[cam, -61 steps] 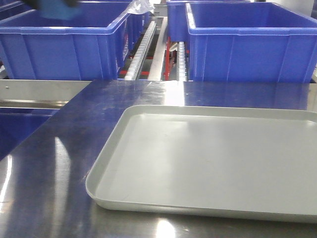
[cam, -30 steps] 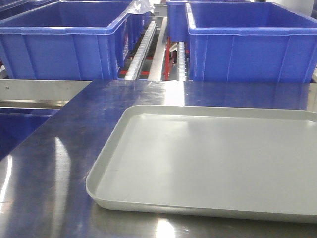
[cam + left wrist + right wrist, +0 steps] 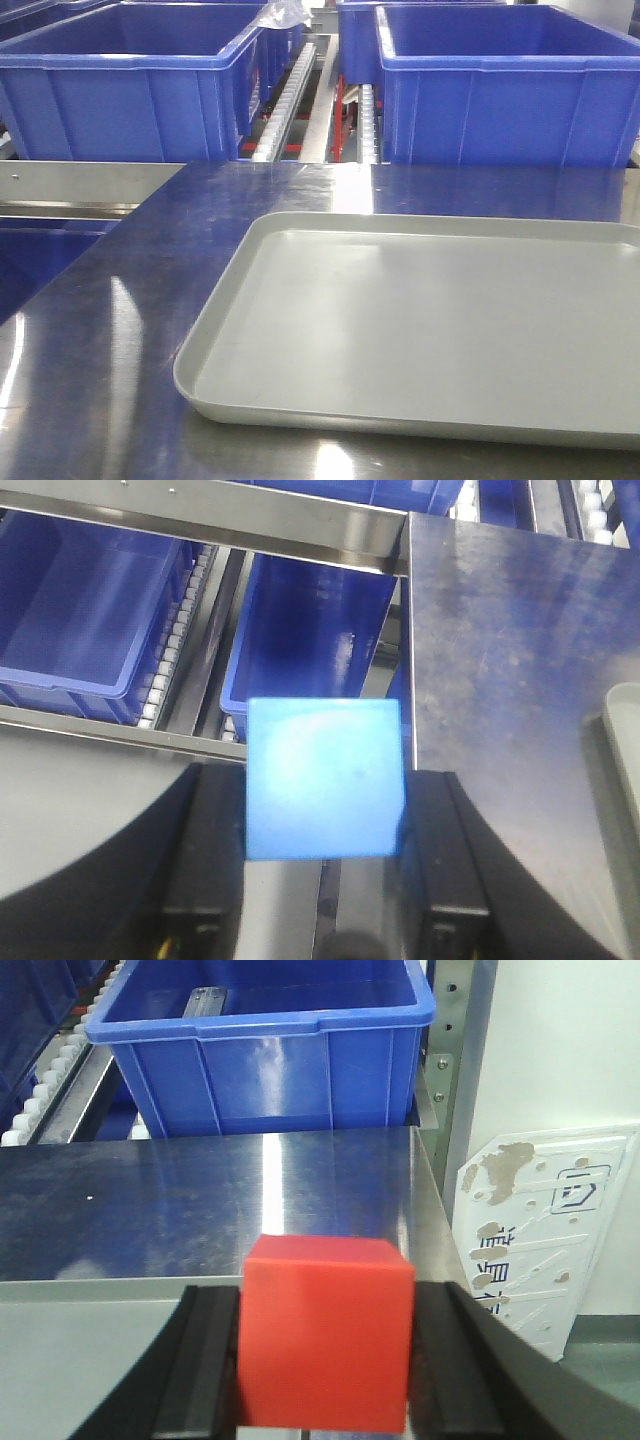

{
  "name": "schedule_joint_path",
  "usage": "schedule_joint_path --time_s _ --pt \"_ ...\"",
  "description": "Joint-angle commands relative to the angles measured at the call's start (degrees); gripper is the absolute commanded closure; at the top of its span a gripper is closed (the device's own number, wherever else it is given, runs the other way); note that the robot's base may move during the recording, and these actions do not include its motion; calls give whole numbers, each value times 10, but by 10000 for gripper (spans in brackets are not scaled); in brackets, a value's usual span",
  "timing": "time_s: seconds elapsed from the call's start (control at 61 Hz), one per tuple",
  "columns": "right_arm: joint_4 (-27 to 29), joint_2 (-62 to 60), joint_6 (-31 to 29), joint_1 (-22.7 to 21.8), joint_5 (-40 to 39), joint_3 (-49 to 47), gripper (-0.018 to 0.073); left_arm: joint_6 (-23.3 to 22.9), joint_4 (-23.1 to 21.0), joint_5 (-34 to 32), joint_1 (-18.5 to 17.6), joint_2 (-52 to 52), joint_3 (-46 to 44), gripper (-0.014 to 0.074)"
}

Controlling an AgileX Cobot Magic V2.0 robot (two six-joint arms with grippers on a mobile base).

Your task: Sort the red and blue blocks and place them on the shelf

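Observation:
The sky-blue block (image 3: 325, 780) sits between the black fingers (image 3: 215, 840) of my left gripper (image 3: 327, 785), which is shut on it. It hangs above the shelf (image 3: 250, 520) rail, left of the steel tabletop (image 3: 500, 660), with lower blue bins (image 3: 80, 610) beneath. The red block (image 3: 325, 1335) is clamped in my right gripper (image 3: 327, 1345) at the tabletop's (image 3: 200, 1200) near right edge, facing a blue bin (image 3: 265, 1040). The front view shows neither gripper nor block, only the tray, the tabletop, the blue bins and the shelf's roller tracks (image 3: 290, 90).
A pale grey tray (image 3: 420, 320) lies on the steel tabletop (image 3: 110, 330). Two large blue bins (image 3: 130, 90) (image 3: 500, 90) stand behind it on the shelf. A white perforated panel (image 3: 545, 1230) leans to the right of the table, beside a steel post (image 3: 455, 1050).
Two seconds ago the blue block, with a dark gripper part, showed at the front view's top left over the left bin. It has left that view. The tray and bins have not moved.

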Motion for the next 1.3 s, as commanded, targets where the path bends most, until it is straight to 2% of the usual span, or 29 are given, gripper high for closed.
schedule_joint_path --time_s 0.0,1.279 --pt "-9 2 -2 -4 -56 -17 510 -4 6 -49 1 -8 -6 473" --pt "-9 2 -2 -4 -56 -17 510 -3 19 -161 1 -22 66 473"
